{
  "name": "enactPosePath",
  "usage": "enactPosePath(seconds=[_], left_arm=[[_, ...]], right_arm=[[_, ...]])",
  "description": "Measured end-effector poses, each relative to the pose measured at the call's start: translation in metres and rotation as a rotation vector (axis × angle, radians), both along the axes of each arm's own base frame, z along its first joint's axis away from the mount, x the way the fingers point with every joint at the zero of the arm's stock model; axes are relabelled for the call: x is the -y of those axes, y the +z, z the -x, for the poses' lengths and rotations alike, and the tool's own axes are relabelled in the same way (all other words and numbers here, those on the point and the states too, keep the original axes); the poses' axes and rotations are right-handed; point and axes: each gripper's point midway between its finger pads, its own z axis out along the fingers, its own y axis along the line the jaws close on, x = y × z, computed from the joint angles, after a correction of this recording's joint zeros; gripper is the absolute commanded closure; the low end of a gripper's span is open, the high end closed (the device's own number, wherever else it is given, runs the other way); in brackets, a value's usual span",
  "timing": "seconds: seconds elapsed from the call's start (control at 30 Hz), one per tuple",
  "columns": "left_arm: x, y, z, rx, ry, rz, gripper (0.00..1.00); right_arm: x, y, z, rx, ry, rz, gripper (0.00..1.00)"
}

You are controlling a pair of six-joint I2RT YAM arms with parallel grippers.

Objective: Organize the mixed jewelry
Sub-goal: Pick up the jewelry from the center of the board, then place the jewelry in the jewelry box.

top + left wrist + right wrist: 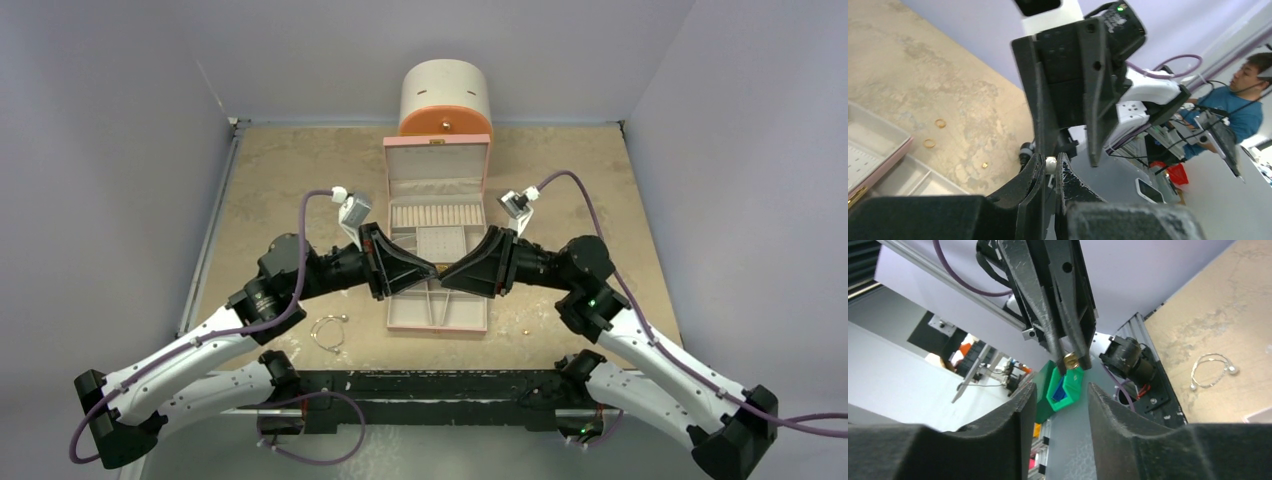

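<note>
My two grippers meet tip to tip above the open pink jewelry box (437,158). My left gripper (431,268) (1051,161) is shut on a tiny stud (1051,164) with a white bead. In the right wrist view the stud's (1070,360) gold side shows between the left gripper's fingertips (1083,359). My right gripper (449,273) (1061,390) stands open just short of that stud, with nothing between its pads. A thin silvery wire bangle (327,332) (1210,371) lies on the table, left of the box. Two small coppery rings (940,123) (929,143) and a gold stud (984,165) (527,331) lie right of it.
A round cream-and-orange drawer cabinet (445,100) stands behind the box at the table's back edge. The box's compartments (918,180) lie directly under both grippers. Grey walls enclose the table on the left, back and right.
</note>
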Motion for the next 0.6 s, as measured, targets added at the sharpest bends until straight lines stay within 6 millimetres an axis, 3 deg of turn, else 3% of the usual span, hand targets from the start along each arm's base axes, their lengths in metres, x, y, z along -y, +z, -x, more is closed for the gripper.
enactPosePath(seconds=[0.13, 0.4, 0.6], left_arm=[[-0.003, -0.015, -0.011, -0.028, 0.065, -0.065, 1.00], [-0.006, -0.048, -0.038, -0.090, 0.198, -0.218, 1.00], [-0.001, -0.083, -0.065, -0.147, 0.285, -0.392, 1.00]], right_arm=[[0.008, -0.008, 0.000, 0.014, -0.056, 0.056, 0.40], [0.037, -0.014, -0.016, 0.042, -0.294, 0.218, 0.38], [0.062, -0.050, -0.033, -0.019, -0.462, 0.397, 0.37]])
